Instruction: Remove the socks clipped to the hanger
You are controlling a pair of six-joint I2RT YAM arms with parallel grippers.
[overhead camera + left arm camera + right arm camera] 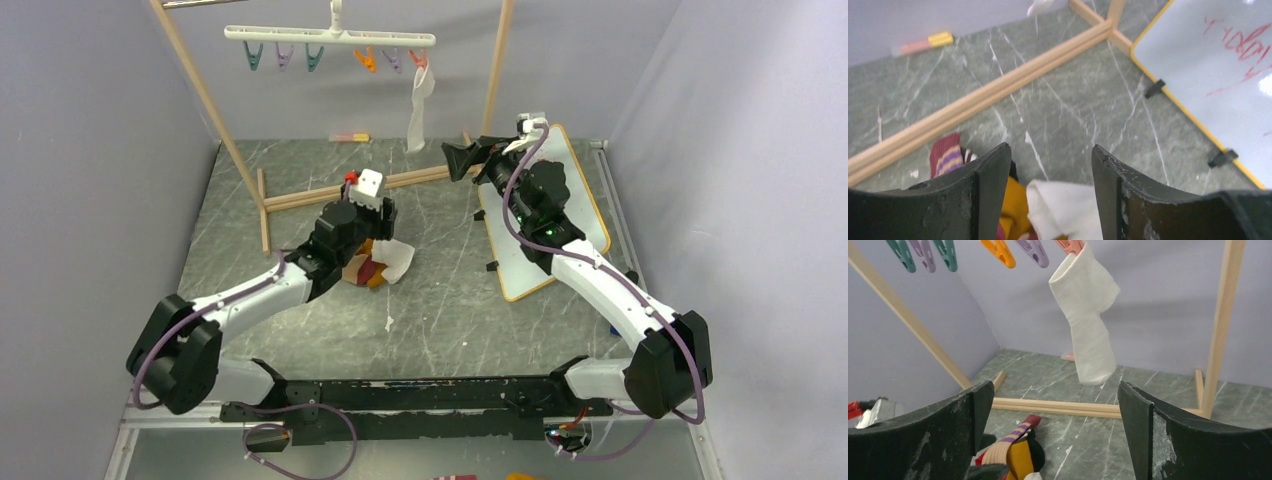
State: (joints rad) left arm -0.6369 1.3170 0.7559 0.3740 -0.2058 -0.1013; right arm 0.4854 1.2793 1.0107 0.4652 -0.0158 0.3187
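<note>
Right end effector (457,160), spread wide and empty, faces the one white sock (1088,325) hanging straight down from the rightmost clip (420,58) of the hanger (330,35), ahead and above, near the far edge of the tabletop (450,320); this arm is nearer. Left end effector (1050,155) hovers parted over the loose socks (375,268).

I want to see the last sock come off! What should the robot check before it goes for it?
1. White sock hangs from the hanger's end clip: ok.
2. Right gripper open and empty: ok.
3. Right gripper at the sock: not ok, apart from it.
4. Left gripper open over the sock pile, out of the way: ok.
5. How hard the clip pinches: cannot tell.
</note>
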